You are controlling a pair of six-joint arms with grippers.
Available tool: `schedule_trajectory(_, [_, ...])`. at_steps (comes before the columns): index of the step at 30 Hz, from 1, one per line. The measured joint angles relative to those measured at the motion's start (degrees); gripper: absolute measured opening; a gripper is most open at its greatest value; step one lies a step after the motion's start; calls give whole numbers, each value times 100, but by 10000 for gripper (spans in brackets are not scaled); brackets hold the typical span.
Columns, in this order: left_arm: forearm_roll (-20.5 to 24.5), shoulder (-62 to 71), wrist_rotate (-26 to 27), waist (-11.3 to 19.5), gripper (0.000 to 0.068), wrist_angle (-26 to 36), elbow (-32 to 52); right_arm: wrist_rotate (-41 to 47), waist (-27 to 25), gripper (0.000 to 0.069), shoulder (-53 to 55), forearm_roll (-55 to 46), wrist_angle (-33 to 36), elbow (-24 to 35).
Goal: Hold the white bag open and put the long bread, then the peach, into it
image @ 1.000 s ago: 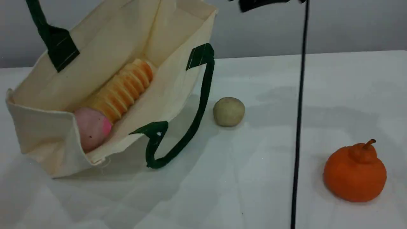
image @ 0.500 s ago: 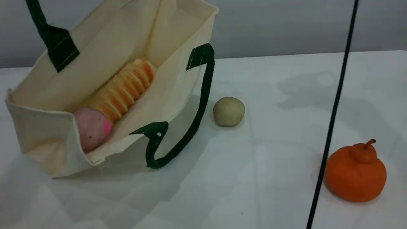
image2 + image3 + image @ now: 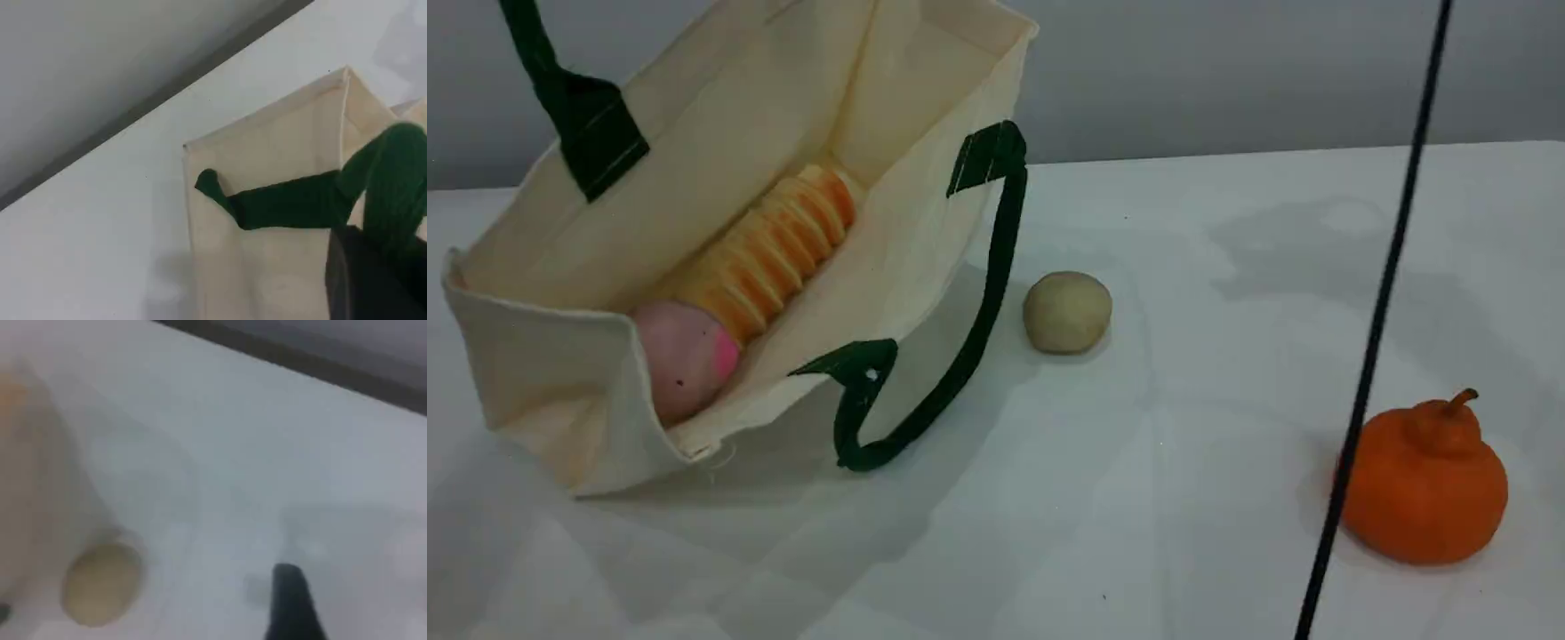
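The bag (image 3: 720,178) lies tipped on the left of the table (image 3: 1138,498) with its mouth gaping toward you, and both things you were asked to load are already in it: the bread (image 3: 769,253) runs along the bottom fold, and the peach (image 3: 683,356) sits at its near end, touching it and just behind the front lip. One green handle (image 3: 574,111) rises out of the top edge of the scene view; the other handle (image 3: 951,356) droops onto the table beside the bag. In the left wrist view you see that raised strap (image 3: 300,200) running into the left gripper (image 3: 373,267) at the lower right corner, so judge that its jaws are clamped on the strap and holding the bag open. The right gripper (image 3: 290,600) shows only one dark fingertip over bare table, blurred, with nothing at it; you cannot tell how wide its fingers stand. Outside the bag, the beige ball (image 3: 1067,311) rests just beside the drooping handle, and the orange fruit (image 3: 1423,484) sits well apart at the right, partly crossed by a black cable (image 3: 1378,320) hanging through the view. As far as these views go, both placements look done; what may be left is only letting go of the strap and drawing the arms clear.
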Motion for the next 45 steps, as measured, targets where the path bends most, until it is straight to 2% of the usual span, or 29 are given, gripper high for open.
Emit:
schedule_trajectory(4, [-35,0,0,0,91,0,0,129,0,503,0,-54,0,0])
schedule_trajectory(7, [-221,0,0,0,96,0,0,129,0,524,0,-43,0,0])
schedule_trajectory(10, [-489,0,0,0,142,-3,0,129,0,528,0,-48,0,0])
schedule_trajectory(18, [-846,0,0,0,472,-20,0,129,0,528,0,-54,0,-7])
schedule_trajectory(20, [-950,0,0,0,528,-20,0,129,0,528,-19,-53,0,-10])
schedule_trajectory(22, [-945,0,0,0,554,-18,0,129,0,529,-82,-53,2,-10])
schedule_trajectory(27, [-908,0,-158,0,567,-13,0,155,0,529,-513,-53,35,-14])
schedule_trajectory(32, [-677,-108,-347,0,568,-1,0,331,0,529,-1234,-53,234,-14])
schedule_trajectory(37, [-157,-417,-615,0,568,6,0,346,0,529,-2181,-41,384,-14])
schedule_trajectory(45, [723,-1196,-1294,0,568,5,50,785,0,529,-3646,-149,1197,-14])
